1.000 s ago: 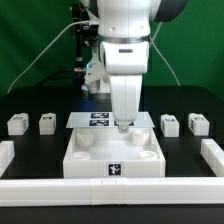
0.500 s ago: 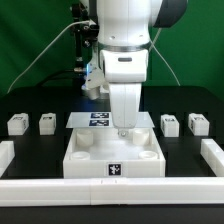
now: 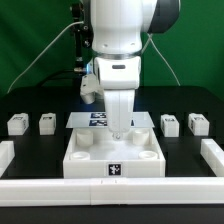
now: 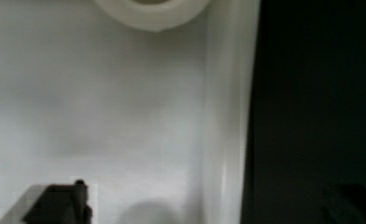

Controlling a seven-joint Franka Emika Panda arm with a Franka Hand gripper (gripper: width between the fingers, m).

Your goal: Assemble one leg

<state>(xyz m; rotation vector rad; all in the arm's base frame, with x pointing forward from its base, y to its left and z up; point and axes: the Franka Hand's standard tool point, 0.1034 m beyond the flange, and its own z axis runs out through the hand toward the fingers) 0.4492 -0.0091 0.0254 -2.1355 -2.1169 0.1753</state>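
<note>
Four small white legs with tags stand on the black table, two at the exterior view's left (image 3: 17, 124) (image 3: 46, 123) and two at its right (image 3: 170, 124) (image 3: 198, 124). The large white tabletop piece (image 3: 85, 160) with round corner sockets lies in the middle. My gripper (image 3: 117, 130) hangs low over the tabletop's far edge, apart from all the legs. In the wrist view my gripper (image 4: 201, 205) is open and holds nothing. One dark finger (image 4: 55, 203) is over the white tabletop (image 4: 109, 110), with a round socket (image 4: 153, 10) ahead. The other finger is barely visible against the black table.
The marker board (image 3: 92, 120) lies just behind the tabletop. Long white border rails run along the exterior view's left (image 3: 5, 155), its right (image 3: 213, 152) and the front (image 3: 60, 190). A green backdrop and cables stand behind the arm.
The arm has shifted a little toward the exterior view's left and the gripper has sunk slightly over the tabletop's far edge. The parts have not moved.
</note>
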